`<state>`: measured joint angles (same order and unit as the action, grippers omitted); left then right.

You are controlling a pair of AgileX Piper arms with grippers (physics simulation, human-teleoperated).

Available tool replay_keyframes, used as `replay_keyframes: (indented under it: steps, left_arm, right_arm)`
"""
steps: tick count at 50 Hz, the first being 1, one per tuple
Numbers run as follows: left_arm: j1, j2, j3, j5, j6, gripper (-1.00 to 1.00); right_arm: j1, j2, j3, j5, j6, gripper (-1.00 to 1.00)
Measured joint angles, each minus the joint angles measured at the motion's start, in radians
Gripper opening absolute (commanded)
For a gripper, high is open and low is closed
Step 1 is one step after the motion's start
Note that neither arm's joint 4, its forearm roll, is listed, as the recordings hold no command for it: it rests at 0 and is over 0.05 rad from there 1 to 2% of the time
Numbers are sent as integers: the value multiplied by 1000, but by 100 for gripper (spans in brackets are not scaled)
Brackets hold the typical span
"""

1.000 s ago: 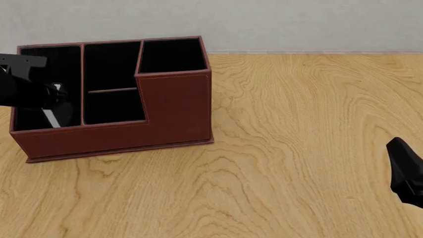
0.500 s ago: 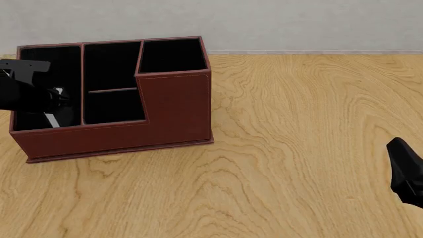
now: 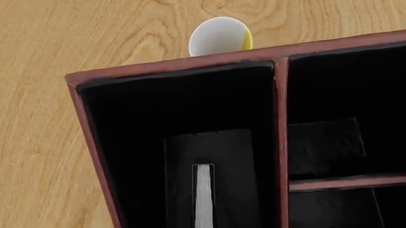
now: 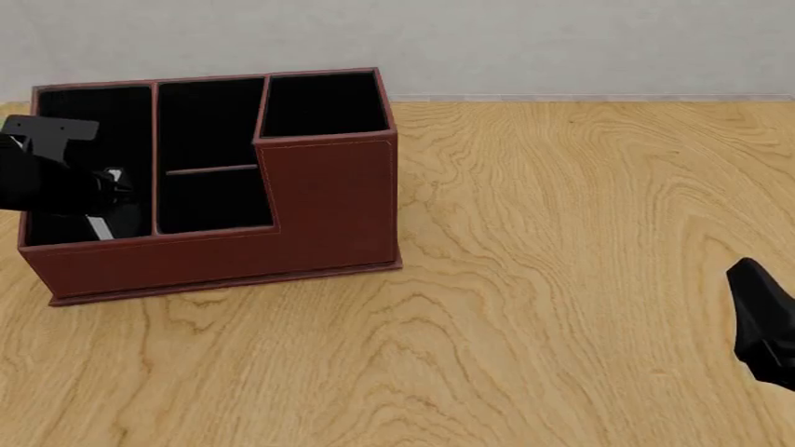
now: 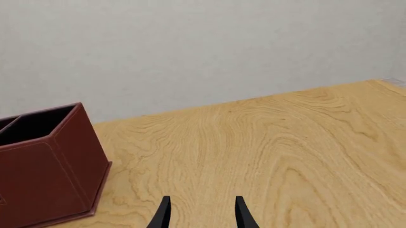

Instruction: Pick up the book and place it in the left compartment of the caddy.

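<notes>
The reddish-brown caddy (image 4: pixel 330 200) stands at the table's left. My left gripper (image 4: pixel 106 200) reaches down into its left compartment (image 4: pixel 93 121), the long black-lined slot. It is shut on the black book (image 4: pixel 97 226), whose white page edge shows as a thin strip. In the left wrist view the book (image 3: pixel 203 199) hangs centred inside the left compartment (image 3: pixel 178 104), and its dark covers blend with my fingers. My right gripper (image 5: pixel 203 213) is open and empty, low at the table's right (image 4: pixel 764 321), far from the caddy (image 5: pixel 44 166).
A small round white and yellow object (image 3: pixel 219 37) lies on the table just outside the caddy's wall (image 3: pixel 190 64). The two small middle sections (image 4: pixel 211 154) adjoin the left compartment, and the tall square section (image 4: pixel 323 102) lies beyond them. A grey wall (image 4: pixel 559 47) closes the far edge.
My left gripper has sunk a little lower into the left compartment with the book. The right arm has not moved.
</notes>
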<state>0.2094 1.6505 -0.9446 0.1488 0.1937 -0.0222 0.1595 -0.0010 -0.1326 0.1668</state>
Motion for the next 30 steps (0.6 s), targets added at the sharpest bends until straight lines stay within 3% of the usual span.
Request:
replay_keyframes:
  steps: [18, 19, 30]
  left_arm:
    - [-5, 1, 4, -7, -6, -100]
    - [-5, 0, 4, -6, -7, 100]
    - [-10, -12, -3, -1, -7, 100]
  right_arm:
    - [2, 5, 0, -2, -5, 100]
    - [2, 6, 0, -3, -5, 100]
    - [2, 7, 0, -3, -6, 100]
